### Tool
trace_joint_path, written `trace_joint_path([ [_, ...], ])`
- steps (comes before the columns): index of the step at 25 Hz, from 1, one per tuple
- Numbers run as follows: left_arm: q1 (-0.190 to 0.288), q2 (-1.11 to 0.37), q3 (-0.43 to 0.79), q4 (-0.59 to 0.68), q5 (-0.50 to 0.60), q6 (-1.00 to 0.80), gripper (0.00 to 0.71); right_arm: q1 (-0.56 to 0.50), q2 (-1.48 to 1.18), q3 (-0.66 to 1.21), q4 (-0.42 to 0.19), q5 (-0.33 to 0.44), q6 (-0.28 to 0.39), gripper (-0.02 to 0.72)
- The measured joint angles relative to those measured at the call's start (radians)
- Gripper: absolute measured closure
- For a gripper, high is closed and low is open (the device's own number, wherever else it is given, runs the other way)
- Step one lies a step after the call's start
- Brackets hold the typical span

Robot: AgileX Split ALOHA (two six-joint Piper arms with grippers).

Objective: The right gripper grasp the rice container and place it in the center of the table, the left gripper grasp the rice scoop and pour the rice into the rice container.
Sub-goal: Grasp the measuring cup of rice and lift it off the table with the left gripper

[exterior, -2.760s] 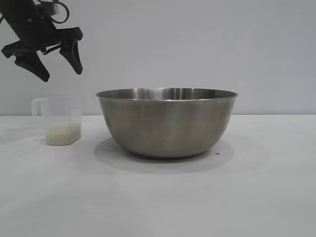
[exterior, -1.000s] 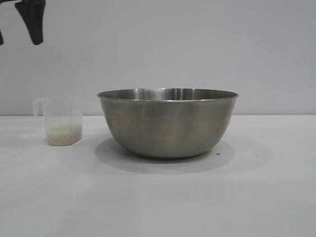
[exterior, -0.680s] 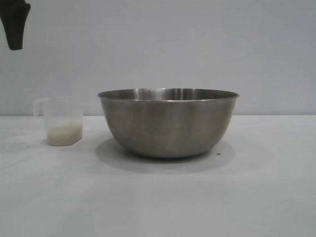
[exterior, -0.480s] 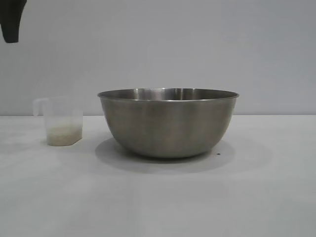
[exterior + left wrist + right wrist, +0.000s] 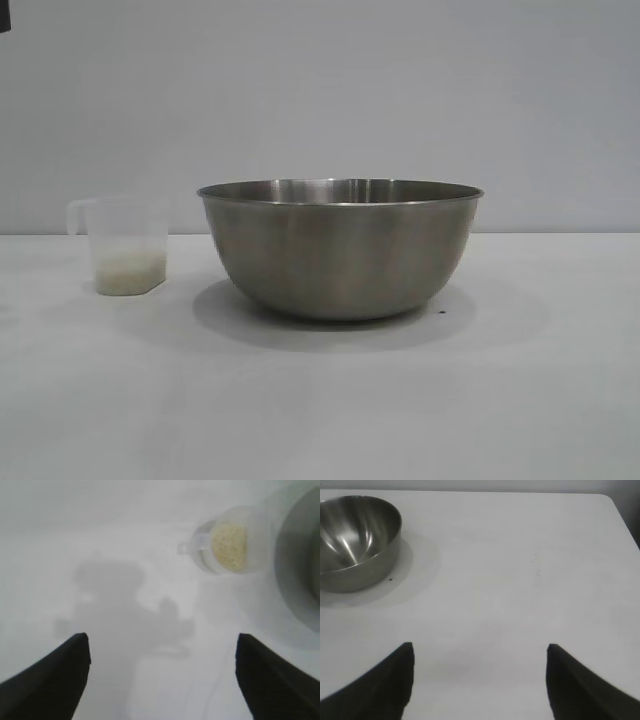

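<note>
1. Your rice container (image 5: 340, 250) is a large round brushed-steel mixing bowl with a thin rolled rim, standing upright on the white counter (image 5: 320, 400) near its middle in the exterior view.
2. Your rice scoop (image 5: 125, 245) is a small clear plastic measuring cup with a loop handle at its rim, standing upright on the counter beside the bowl, apart from it, on the left arm's side.
3. The rice (image 5: 130, 270) is a shallow pale layer in the bottom of the cup; from the level exterior view you cannot see into the bowl.
4. Your left tool (image 5: 162, 675) hangs above bare counter with its two dark fingers spread wide and nothing between them; the cup (image 5: 225, 542) sits beyond it, next to the bowl's edge (image 5: 300, 565), which is cut off by the frame.
5. Your right tool (image 5: 477, 680) is also spread wide and empty, over open counter, well apart from the bowl (image 5: 355, 540).
6. In the right wrist view you can see the counter's far edge and a rounded corner (image 5: 607, 500), with plenty of bare surface between them and the bowl.
</note>
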Motion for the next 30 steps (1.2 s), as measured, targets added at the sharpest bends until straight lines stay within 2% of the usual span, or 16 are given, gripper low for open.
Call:
trace_joint_path([
  [4,0.000,-0.121,0.200,-0.039,-0.194,0.000,0.196,0.000,0.000,0.000,0.000,0.000,0.000,0.231],
  [7,0.000,-0.188,0.303,-0.091,-0.290,0.000,0.196,0.000,0.000,0.000,0.000,0.000,0.000,0.231],
  [12,0.000,-0.260,0.410,-0.128,-0.448,0.000,0.196,0.000,0.000,0.000,0.000,0.000,0.000,0.231],
  [17,-0.006,-0.272,0.484,-0.134,-0.607,-0.002,0.196,0.000,0.000,0.000,0.000,0.000,0.000,0.231],
  [19,-0.027,-0.272,0.511,-0.135,-0.673,-0.002,0.196,0.000,0.000,0.000,0.000,0.000,0.000,0.231],
  [26,-0.170,-0.272,0.647,-0.121,-0.955,-0.002,0.196,0.000,0.000,0.000,0.000,0.000,0.000,0.231],
  [30,-0.189,-0.274,0.710,-0.109,-1.081,0.000,0.196,0.000,0.000,0.000,0.000,0.000,0.000,0.231],
])
